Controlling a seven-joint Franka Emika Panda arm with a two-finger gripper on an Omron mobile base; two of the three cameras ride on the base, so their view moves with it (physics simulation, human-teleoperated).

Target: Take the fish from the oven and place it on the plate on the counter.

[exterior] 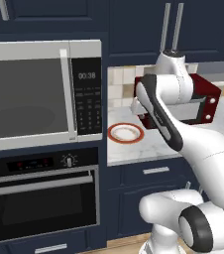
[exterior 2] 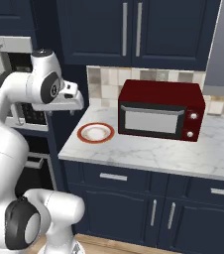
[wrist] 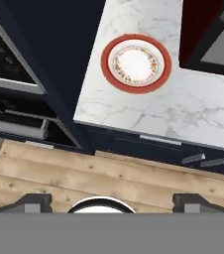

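1. The fish cannot be seen; the oven [exterior: 39, 198], set below the silver microwave [exterior: 39, 94], is shut.
2. The plate [exterior: 126, 133] lies bare on the counter [exterior 2: 148, 149], just beside the red toaster oven [exterior 2: 161, 110].
3. The gripper [wrist: 112, 201] is held high over the wooden floor [wrist: 109, 178]; its fingertips [wrist: 34, 201] are spread wide, and nothing is held.
4. Navy cabinets [exterior 2: 134, 30] are seen above, with a tiled backsplash [exterior 2: 109, 77] behind.

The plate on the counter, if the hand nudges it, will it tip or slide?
The plate looks shallow and lies flat, so it probably won't tip. On the smooth marbled counter it may slide easily. It sits near the counter's front corner, so a push could send it off.
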